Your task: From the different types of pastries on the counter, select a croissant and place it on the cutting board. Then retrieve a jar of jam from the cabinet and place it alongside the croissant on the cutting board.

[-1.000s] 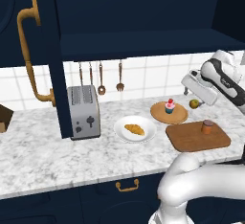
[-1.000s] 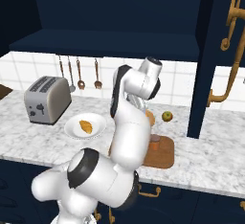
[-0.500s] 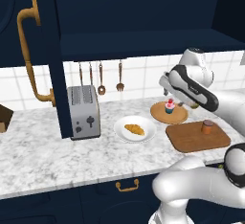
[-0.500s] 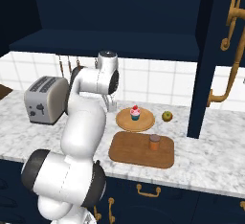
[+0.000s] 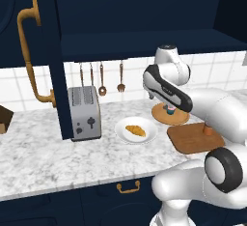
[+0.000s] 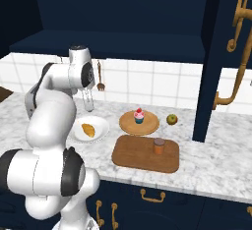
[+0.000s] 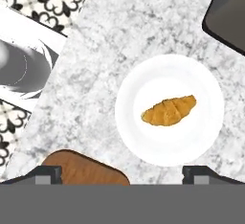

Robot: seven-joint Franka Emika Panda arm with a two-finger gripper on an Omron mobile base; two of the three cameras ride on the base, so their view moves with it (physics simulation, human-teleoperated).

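Jaws wide open, nothing held; both tips at bottom edge of hand view, gripper (image 7: 122, 173) midway betw. them.

Croissant (image 7: 169, 111) on white plate (image 7: 143, 141), approx mid-plate. In hand view: up and right of jaw midpoint, roughly 1 o'clock, near but clear of tips. Long axis running approx 8-to-2 o'clock, fatter toward 8, tapering to 2. Line betw. tips lying 9-to-3, so nearly along the croissant, not across it. Judgement: needs a wrist turn toward a quarter, plus shift toward 1 o'clock, before descent; otherwise fingers pinch tip-to-tip along the length and pastry likely slips or rolls.

Height: hand well above counter (image 7: 110, 41), whole plate in frame. Not yet at grasp level.

Right base view: gripper (image 6: 87, 101) hanging over counter just at 12 o'clock of plate (image 6: 101, 131), croissant (image 6: 88, 129) below it. Left base view: croissant (image 5: 135, 131) on plate (image 5: 144, 138), wrist above and to 2 o'clock.

Board (image 6: 138, 158) at 3–4 o'clock from plate in right base view, just beside, not touching as far as visible. Jar (image 6: 158, 146) already upright on board, right half; left half bare, room for croissant. Corner of board (image 7: 81, 173) also at bottom of hand view, betw. tips.

Cupcake (image 6: 139, 116) on round wooden plate (image 6: 150, 126) beyond board, not the target. Small fruit (image 6: 171, 119) further right. Toaster (image 5: 85, 111) left of plate, apart.

Stage: jar looks done; croissant pick not yet begun.
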